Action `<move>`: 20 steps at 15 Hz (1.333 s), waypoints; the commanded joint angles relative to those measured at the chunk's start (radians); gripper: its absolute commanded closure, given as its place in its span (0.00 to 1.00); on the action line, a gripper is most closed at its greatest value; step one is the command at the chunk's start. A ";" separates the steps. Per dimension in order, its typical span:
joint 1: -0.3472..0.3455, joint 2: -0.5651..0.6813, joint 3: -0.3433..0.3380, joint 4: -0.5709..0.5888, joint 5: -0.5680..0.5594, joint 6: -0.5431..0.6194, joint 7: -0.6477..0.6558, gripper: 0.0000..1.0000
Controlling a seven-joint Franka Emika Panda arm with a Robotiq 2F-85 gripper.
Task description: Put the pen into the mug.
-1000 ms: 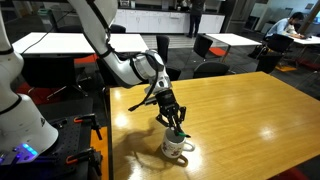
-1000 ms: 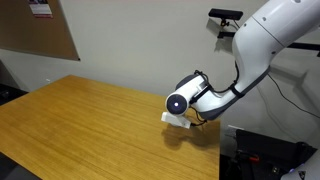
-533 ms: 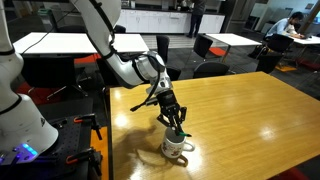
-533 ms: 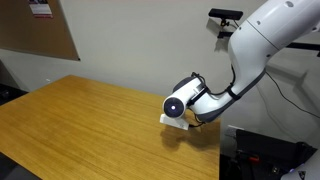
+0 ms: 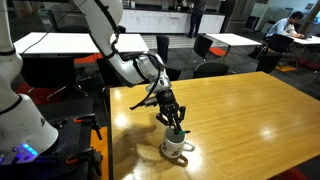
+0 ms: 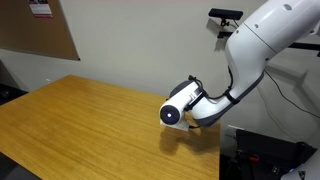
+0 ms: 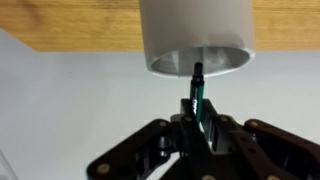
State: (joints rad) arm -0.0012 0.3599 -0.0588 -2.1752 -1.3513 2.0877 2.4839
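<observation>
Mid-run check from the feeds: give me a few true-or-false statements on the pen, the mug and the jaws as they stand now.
1. The gripper has its jaws shut on the green pen. True.
2. The pen lies flat on the table. False: it is held off the table, its tip at the opening of the mug.
3. The mug stands upright on the wooden table. True.
4. The mug is black outside. False: it is white.
</observation>
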 commanded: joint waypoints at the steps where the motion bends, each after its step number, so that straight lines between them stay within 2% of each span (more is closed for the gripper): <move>1: 0.012 0.031 0.013 0.033 -0.025 -0.068 0.022 0.97; 2: 0.014 0.037 0.015 0.037 -0.026 -0.077 0.022 0.97; 3: 0.014 0.040 0.017 0.040 -0.024 -0.079 0.022 0.62; 5: 0.014 0.044 0.022 0.044 -0.024 -0.080 0.025 0.56; 12: 0.009 0.044 0.027 0.049 -0.014 -0.078 0.017 0.03; 13: 0.008 0.044 0.028 0.050 -0.007 -0.077 0.012 0.00; 20: -0.002 0.001 0.034 0.019 0.039 -0.061 -0.011 0.00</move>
State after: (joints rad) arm 0.0088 0.3972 -0.0395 -2.1401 -1.3481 2.0392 2.4839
